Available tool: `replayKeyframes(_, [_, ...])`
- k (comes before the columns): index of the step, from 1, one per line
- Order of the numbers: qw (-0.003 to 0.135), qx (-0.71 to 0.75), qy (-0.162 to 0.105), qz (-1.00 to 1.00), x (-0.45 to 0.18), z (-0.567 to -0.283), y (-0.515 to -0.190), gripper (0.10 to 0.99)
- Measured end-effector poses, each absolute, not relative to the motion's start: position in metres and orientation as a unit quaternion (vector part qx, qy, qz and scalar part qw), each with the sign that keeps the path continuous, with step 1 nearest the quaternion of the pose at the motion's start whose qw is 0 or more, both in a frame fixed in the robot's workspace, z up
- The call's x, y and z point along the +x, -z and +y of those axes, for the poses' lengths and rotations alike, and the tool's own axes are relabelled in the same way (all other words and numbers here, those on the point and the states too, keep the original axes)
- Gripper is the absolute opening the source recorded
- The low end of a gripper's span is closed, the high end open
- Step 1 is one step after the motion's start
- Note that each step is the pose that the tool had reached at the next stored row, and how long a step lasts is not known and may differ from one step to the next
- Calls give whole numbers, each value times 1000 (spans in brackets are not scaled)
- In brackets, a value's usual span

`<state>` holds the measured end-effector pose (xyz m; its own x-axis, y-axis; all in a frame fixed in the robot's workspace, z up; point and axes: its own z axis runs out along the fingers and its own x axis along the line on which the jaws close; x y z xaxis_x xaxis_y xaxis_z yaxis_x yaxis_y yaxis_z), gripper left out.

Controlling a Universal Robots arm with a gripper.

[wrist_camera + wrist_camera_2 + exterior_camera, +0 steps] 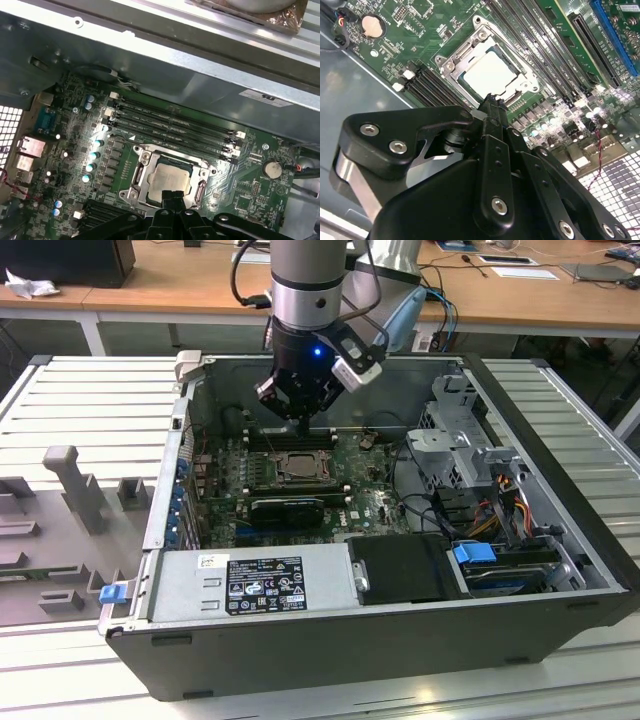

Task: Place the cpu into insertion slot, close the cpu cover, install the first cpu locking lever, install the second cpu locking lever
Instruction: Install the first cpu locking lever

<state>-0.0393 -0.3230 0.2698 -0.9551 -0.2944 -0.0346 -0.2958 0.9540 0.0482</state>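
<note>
While the gripper (pixel 303 426) hangs inside the open computer case (pixel 575 540), over the green circuit board (pixel 372 502), its 2 fingers (pixel 492 107) are drawn together into 1 narrow point with nothing between them. In both wrist views that point sits at one edge of the socket; whether it touches the metal there I cannot tell. The cpu (pixel 170 178) lies flat in the insertion slot (pixel 161 160), its silver-grey top level and square to the frame. The cpu cover (pixel 141 173) is down over it, so the chip's top shows through the large square cut-out. How the locking levers stand cannot be made out. 4 long black memory slots (pixel 172 125) run along one side of the socket, and a round coin battery (pixel 272 168) sits near one of its corners. In the exterior view a long black card (pixel 288 508) lies just in front of the socket, and a grey power supply (pixel 250 585) fills the case's near edge.
</note>
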Motion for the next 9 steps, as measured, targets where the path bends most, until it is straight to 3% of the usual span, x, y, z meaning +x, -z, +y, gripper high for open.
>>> replayKeyframes(9, [13, -174, -27, 984, -39, -323, -270, 106])
